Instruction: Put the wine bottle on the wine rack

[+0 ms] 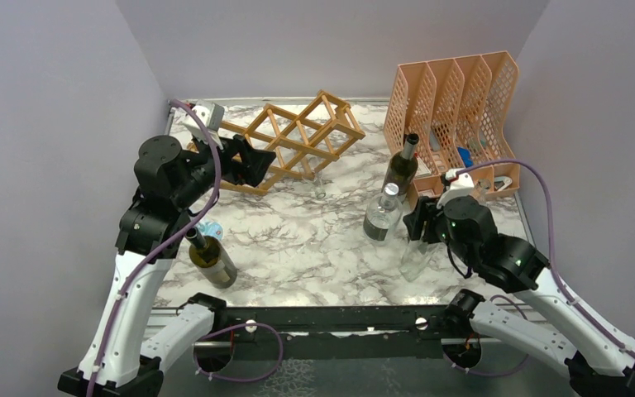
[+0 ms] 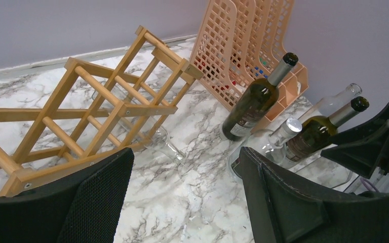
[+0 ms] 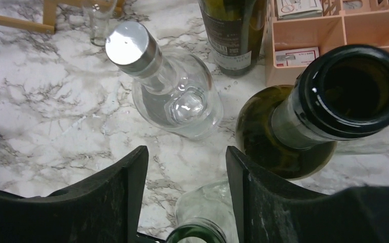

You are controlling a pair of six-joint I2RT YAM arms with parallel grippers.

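Wine rack: I see the wine rack (image 2: pixel 101 90) on the far-left part of the marble table (image 1: pixel 298 248), skewed to the back wall, its wooden lattice tipped over at a slant.
Left gripper: my left gripper (image 1: pixel 256 161) is held high, well above the rack's left part. Its jaws stand apart with only marble between them.
Right gripper: my right gripper (image 3: pixel 187 157) points down over the bottles on the right side. The jaws are apart, one on each side of the mouth of a clear glass bottle (image 3: pixel 200 217). I see a gap at the left pad. I cannot tell whether the right pad touches.
Clear glass bottle: upright on the marble, near the front edge on the right, well apart from the rack.
Open wine bottle: a dark green wine bottle (image 3: pixel 294 131) with an uncapped mouth stands just right of the right finger.
Capped bottle: a silver-capped clear bottle (image 3: pixel 172 96) stands just beyond the fingertips.
Foil-topped wine bottle: a dark foil-topped wine bottle (image 1: pixel 400 169) stands in front of the peach file holder (image 1: pixel 455 99) at the far right.
Near-left bottle: an olive wine bottle (image 1: pixel 212 260) stands by the left arm.
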